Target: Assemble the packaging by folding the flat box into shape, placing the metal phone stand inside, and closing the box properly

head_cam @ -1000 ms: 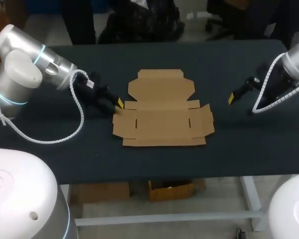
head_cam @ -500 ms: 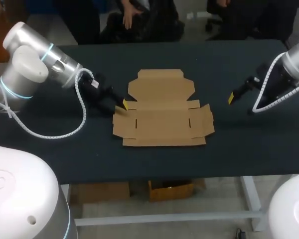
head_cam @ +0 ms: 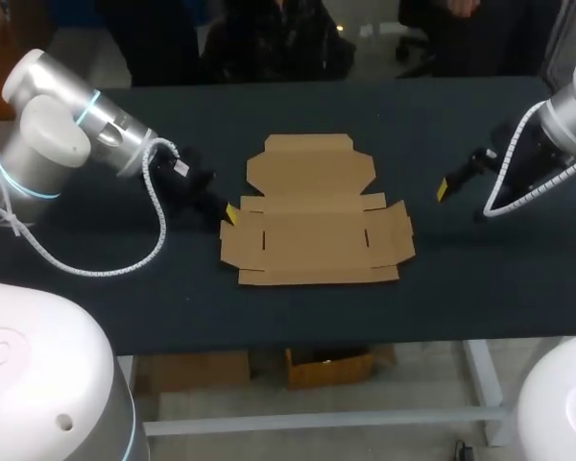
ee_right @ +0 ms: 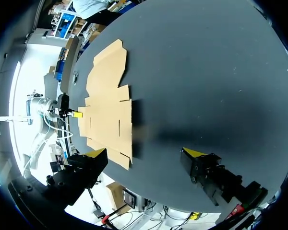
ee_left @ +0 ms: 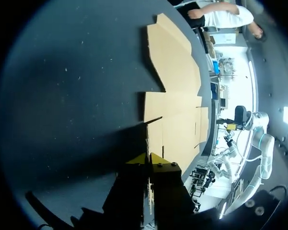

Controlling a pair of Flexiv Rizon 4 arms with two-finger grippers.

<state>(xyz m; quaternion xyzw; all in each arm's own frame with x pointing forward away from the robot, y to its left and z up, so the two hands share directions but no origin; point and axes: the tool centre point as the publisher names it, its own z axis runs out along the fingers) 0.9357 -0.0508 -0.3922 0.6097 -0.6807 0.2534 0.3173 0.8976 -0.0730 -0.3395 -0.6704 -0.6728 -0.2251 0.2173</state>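
Note:
The flat brown cardboard box (head_cam: pixel 312 206) lies unfolded in the middle of the dark table. My left gripper (head_cam: pixel 230 213) is at its left edge. In the left wrist view the two yellow tips (ee_left: pixel 149 159) are pressed together on the thin left side flap (ee_left: pixel 154 136), which stands slightly raised, with the rest of the box (ee_left: pixel 175 96) stretching ahead. My right gripper (head_cam: pixel 444 188) hovers open to the right of the box, clear of it. In the right wrist view its fingers (ee_right: pixel 144 153) stand wide apart with bare table between them, the box (ee_right: pixel 108 100) well ahead. No metal phone stand is in view.
The dark table (head_cam: pixel 461 279) has bare surface all around the box, in front and on both sides. My left arm's white cable loop (head_cam: pixel 125 259) hangs over the table's left part.
My left gripper slid in to the box's left flap and shut on it. The flap lifted a little and the box shifted slightly right. The right arm stayed put.

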